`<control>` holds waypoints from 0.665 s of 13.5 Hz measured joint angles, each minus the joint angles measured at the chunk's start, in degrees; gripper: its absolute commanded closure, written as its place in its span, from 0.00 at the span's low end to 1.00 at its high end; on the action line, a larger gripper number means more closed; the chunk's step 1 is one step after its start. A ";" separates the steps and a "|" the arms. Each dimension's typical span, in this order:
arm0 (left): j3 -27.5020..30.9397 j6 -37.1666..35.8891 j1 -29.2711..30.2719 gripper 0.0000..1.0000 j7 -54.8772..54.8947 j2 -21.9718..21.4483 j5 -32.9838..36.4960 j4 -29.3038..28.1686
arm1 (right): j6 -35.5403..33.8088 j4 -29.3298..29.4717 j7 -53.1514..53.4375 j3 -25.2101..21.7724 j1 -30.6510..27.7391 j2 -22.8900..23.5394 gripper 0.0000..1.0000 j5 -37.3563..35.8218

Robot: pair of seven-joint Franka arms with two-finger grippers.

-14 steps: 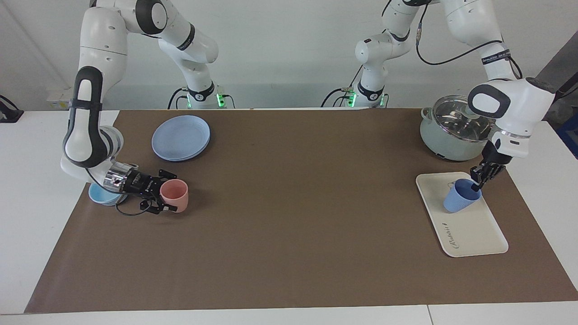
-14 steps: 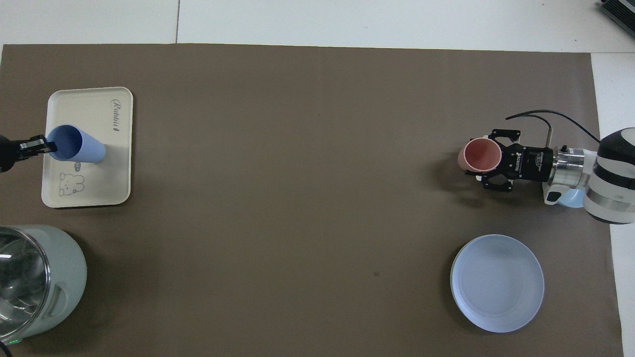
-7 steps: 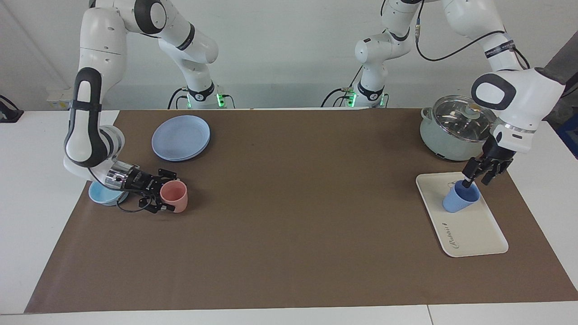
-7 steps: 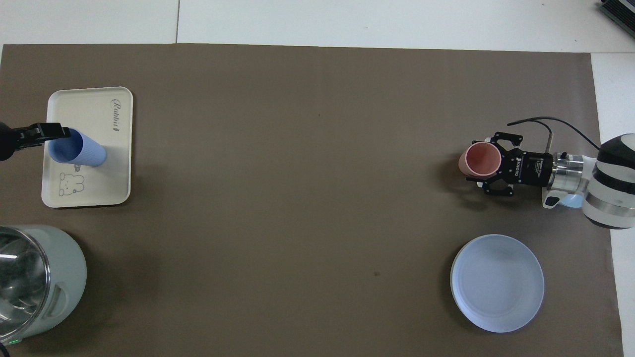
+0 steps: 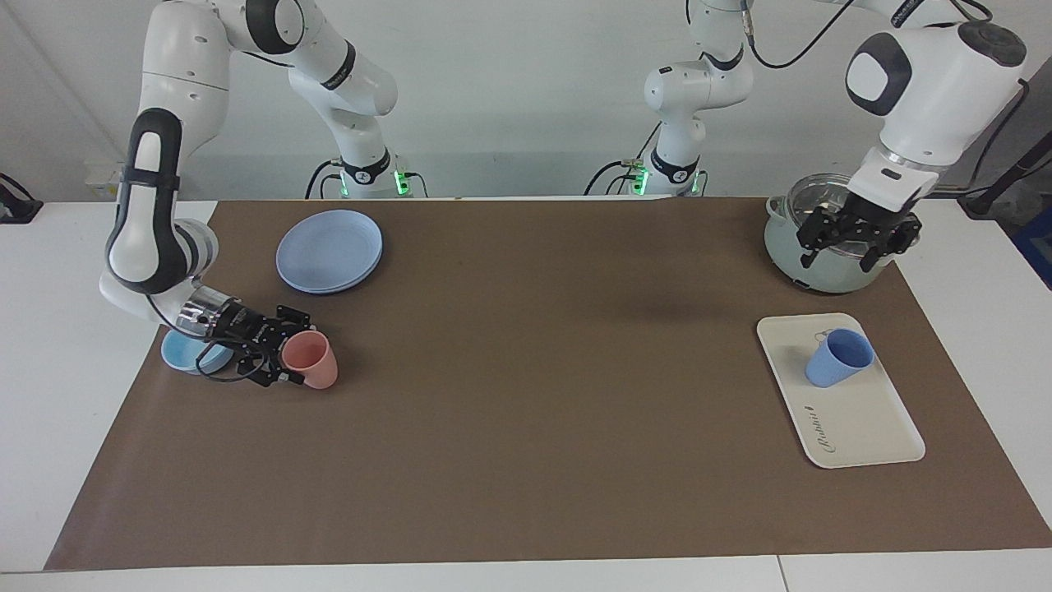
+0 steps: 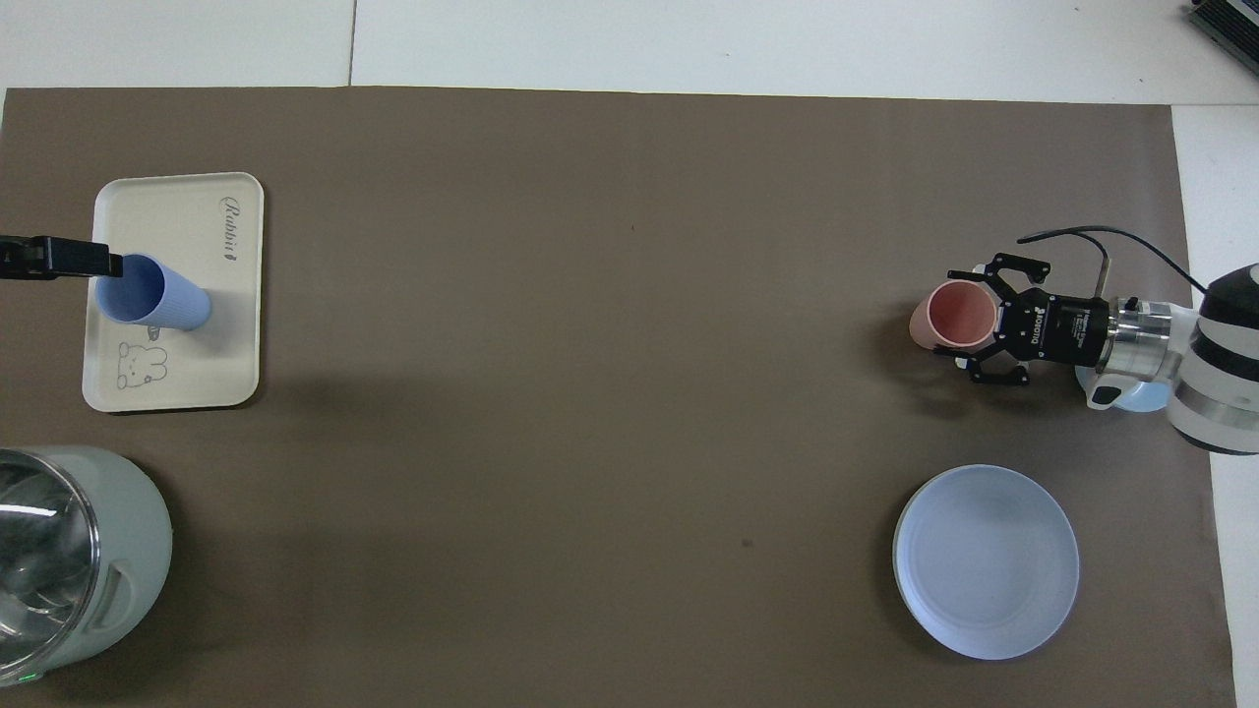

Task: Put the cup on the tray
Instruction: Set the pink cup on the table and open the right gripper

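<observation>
The periwinkle-blue cup stands mouth up on the cream tray, toward the left arm's end of the table, with nothing touching it. My left gripper hangs open and empty high in the air over the tray's edge. In the overhead view only one of its fingers shows at the picture's edge. My right gripper lies low at the right arm's end, open, its fingers to either side of a pink tumbler that stands upright.
A pale green pot with a glass lid sits nearer the robots than the tray. A round blue plate lies near the right arm's base. A light-blue bowl sits under the right wrist.
The left gripper opened, let go of the cup on the tray and rose to high over the tray's edge. The right gripper opened off the pink tumbler's rim and drew back slightly.
</observation>
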 measured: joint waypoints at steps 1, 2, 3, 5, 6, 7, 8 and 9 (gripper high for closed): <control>-0.06 -1.75 -1.91 0.00 -1.39 -0.62 0.09 -0.38 | 0.93 0.02 -0.07 0.00 0.00 -0.34 0.01 -1.34; -0.11 -2.57 -3.52 0.00 -2.98 -0.92 0.14 -0.71 | 1.32 0.06 -0.07 -0.01 -0.01 -0.83 0.01 -2.48; -0.15 -3.07 -4.85 0.00 -4.73 -1.03 0.16 -0.80 | 1.62 0.09 -0.07 -0.01 -0.01 -1.56 0.01 -3.53; -0.18 -4.55 -5.91 0.00 -6.85 -1.33 0.18 0.22 | 3.03 0.17 -0.07 0.00 0.03 -3.75 0.01 -6.87; -0.07 -6.80 -5.92 0.00 -6.99 -1.42 0.18 2.19 | 4.19 0.19 -0.02 0.02 0.11 -5.20 0.01 -9.55; 0.18 -9.38 -5.91 0.00 -7.00 -1.43 0.18 4.95 | 4.84 0.21 0.14 0.05 0.17 -6.73 0.01 -12.31; 0.47 -11.15 -5.87 0.00 -7.02 -1.43 0.18 7.22 | 5.24 0.22 0.20 0.10 0.23 -8.16 0.01 -14.99; 0.75 -11.92 -5.79 0.00 -7.03 -1.42 0.18 8.32 | 5.29 0.25 0.19 0.19 0.37 -9.45 0.01 -18.14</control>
